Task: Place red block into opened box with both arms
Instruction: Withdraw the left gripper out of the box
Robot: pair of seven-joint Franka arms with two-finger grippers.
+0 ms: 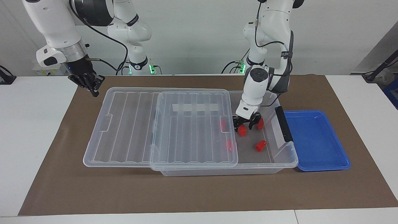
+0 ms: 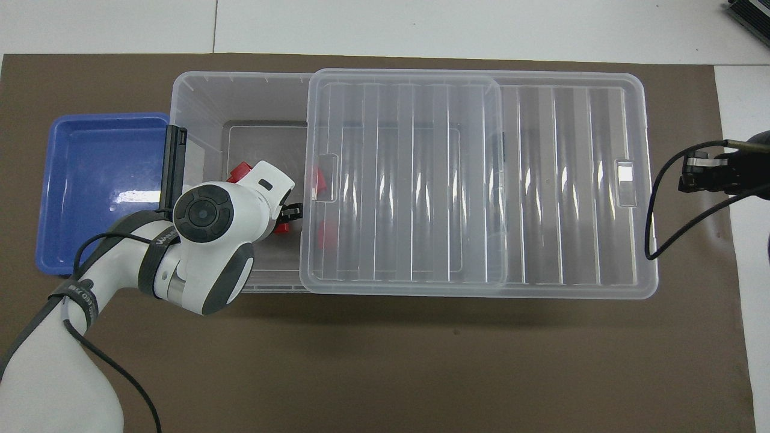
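- A pale grey-white wall closes the far end of the room, flat and evenly lit, with no shadows of note.
- A white table runs the full width, with a seam near its front edge.
- A brown mat covers most of the tabletop.
- Small green lights glow at the foot of the wall.
- At the far right, a dark slanted panel cuts the corner.

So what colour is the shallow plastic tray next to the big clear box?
Blue, clearest in the facing view.
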